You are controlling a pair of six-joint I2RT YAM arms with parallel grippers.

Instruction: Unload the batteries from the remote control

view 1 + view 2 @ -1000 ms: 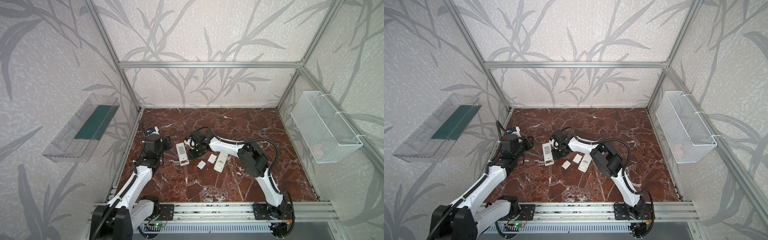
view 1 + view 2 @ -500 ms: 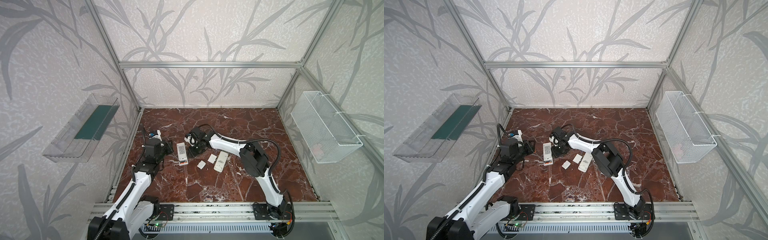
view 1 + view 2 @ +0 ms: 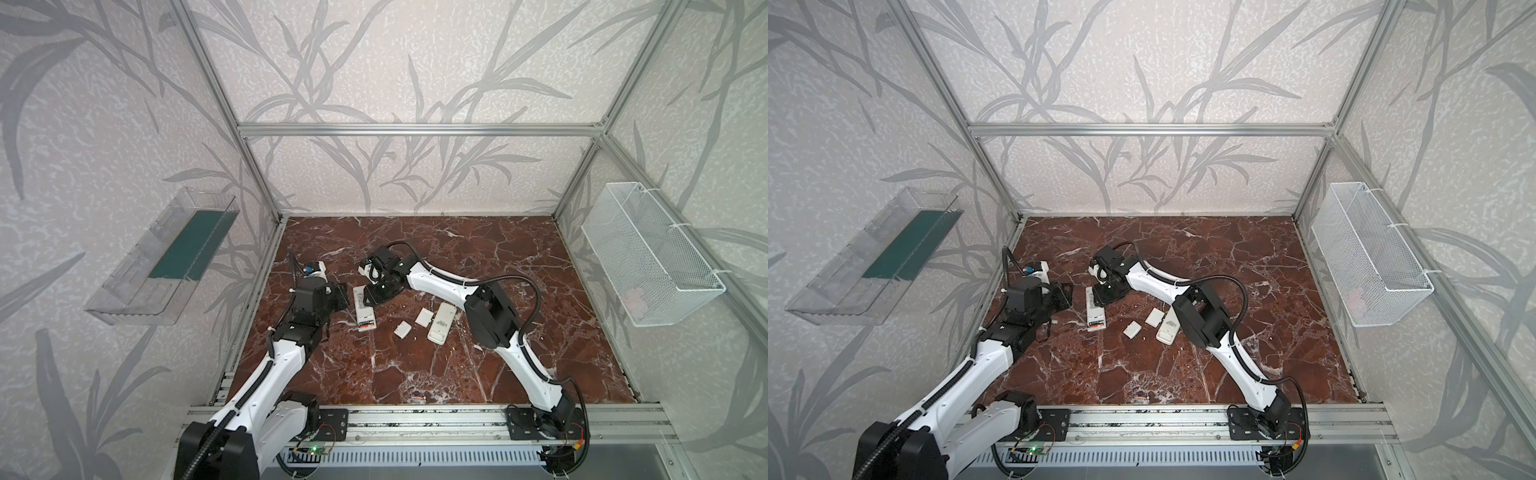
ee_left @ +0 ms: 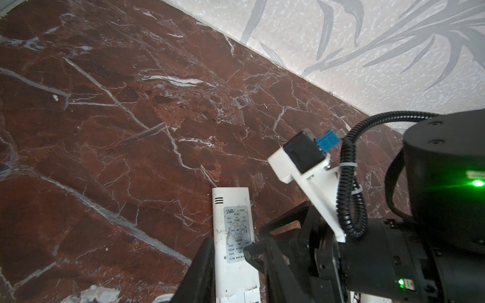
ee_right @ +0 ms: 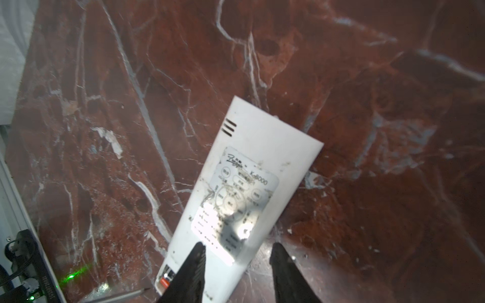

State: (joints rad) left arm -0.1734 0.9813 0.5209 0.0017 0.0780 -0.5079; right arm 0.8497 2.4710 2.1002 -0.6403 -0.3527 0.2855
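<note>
Just changed: the right hand point(image 5: 237, 249) was almost closed a second ago; now its two fingers stand moderately apart, with nothing between them.
Right hand, place: it hangs over the remote point(image 5: 252, 147); one finger is in front of the white body, the other is over bare bench point(image 5: 367, 131) beside its edge.
Not changed: in both top views the remote lies at the same spot on the bench as before.
Left hand: in a top view the left hand point(image 3: 341, 291) is just beside the remote. In the left wrist view its fingers are a narrow way apart with the remote showing between them; whether they press it or only hang above it, I cannot tell.
Remote: it lies on the bench with the printed back side up.
Batteries: I see no battery lying free on the bench. A small red-orange patch point(image 5: 164, 282) at the end of the remote close to the right hand may be one inside, but it is too small to tell.
Other things: a second remote point(image 3: 441, 322) and two small white covers point(image 3: 424, 316) point(image 3: 402, 329) lie apart from it on the bench, close to each other.
Meaning for the task: I judge that the right hand has let go or prepares a new grip; its fingers carry no battery. The unloading looks not finished.
</note>
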